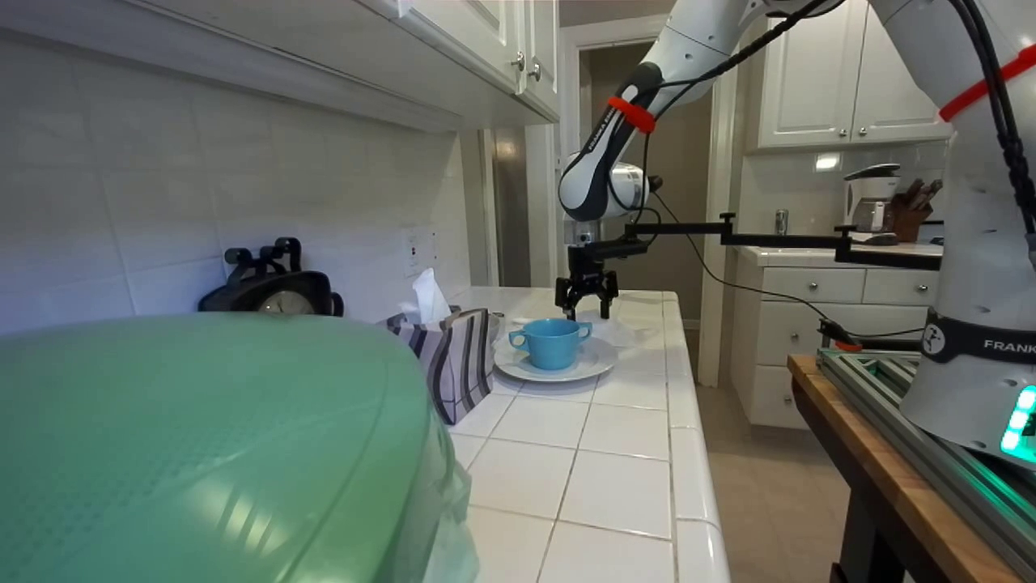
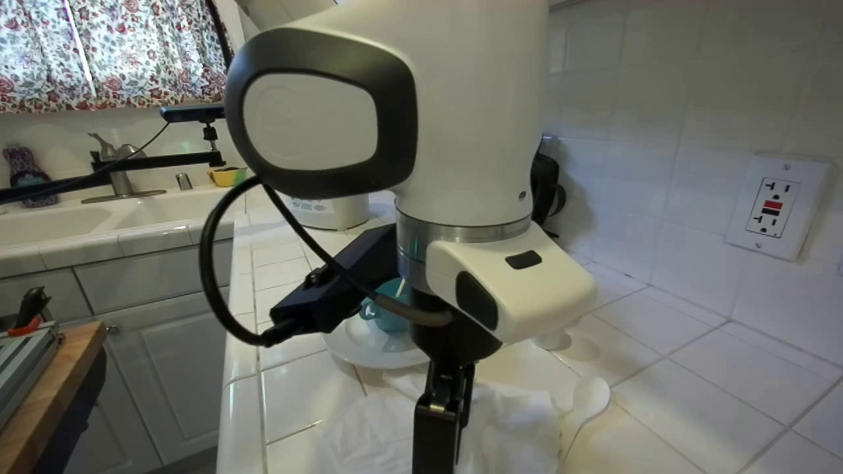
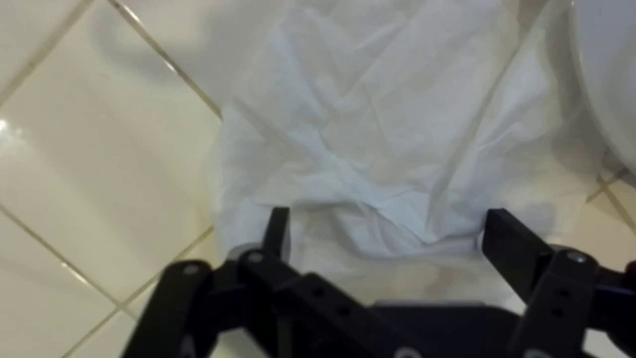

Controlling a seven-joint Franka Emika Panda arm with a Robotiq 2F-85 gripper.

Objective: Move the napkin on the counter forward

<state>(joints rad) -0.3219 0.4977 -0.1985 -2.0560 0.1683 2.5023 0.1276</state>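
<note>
The napkin is a thin, crumpled white sheet lying on the white tiled counter. It also shows in both exterior views. My gripper is open and points down over the napkin's near part. In the wrist view one finger stands at each side of a raised fold, with nothing clamped between them. The right finger seems to touch or nearly touch the fold. In an exterior view the gripper is low behind the blue cup; whether its tips touch the counter cannot be told.
A blue cup stands on a white plate beside the napkin. A white plastic spoon lies at the napkin's other side. A striped tissue box, a lumpy black object and a big pale-green dome stand along the wall.
</note>
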